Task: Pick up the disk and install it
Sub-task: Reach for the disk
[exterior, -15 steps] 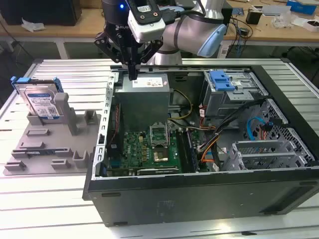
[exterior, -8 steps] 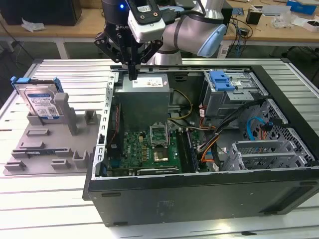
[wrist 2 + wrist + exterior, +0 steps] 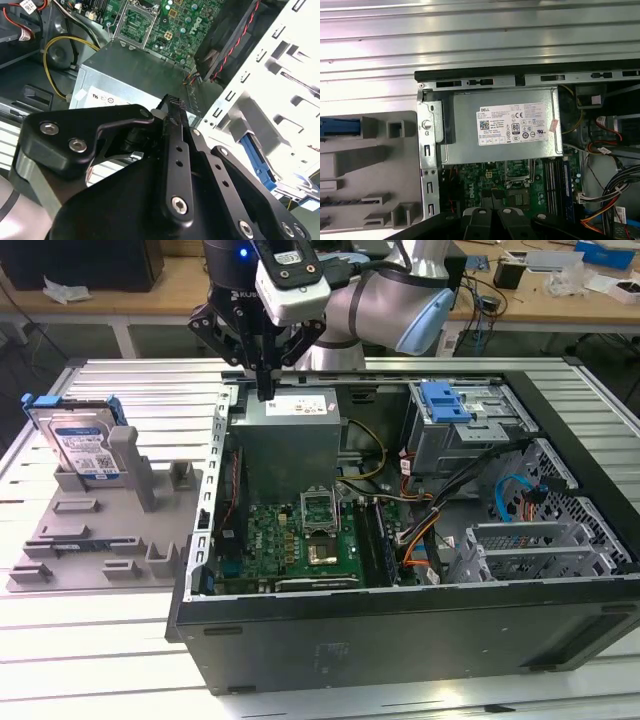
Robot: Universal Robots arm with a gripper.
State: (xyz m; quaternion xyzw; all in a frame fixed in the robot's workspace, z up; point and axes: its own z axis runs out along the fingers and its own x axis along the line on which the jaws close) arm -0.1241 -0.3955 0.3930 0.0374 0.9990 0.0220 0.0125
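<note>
Ribbed metal table [image 3: 130, 380] bearing open black computer case [image 3: 400, 630]; black gripper [image 3: 265, 392] over grey power supply [image 3: 290, 435], fingers [image 3: 176, 145] pinched together, empty; silver blue-framed disk [image 3: 85, 445] upright in grey rack [image 3: 100, 535].

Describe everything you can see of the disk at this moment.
The disk is a flat silver rectangular drive with a white-and-blue label, framed by a blue plastic bracket. It stands on edge, slotted in the grey holder at the exterior view's left, outside the computer case. Only the holder touches it; the hand is apart, over the case.
</note>
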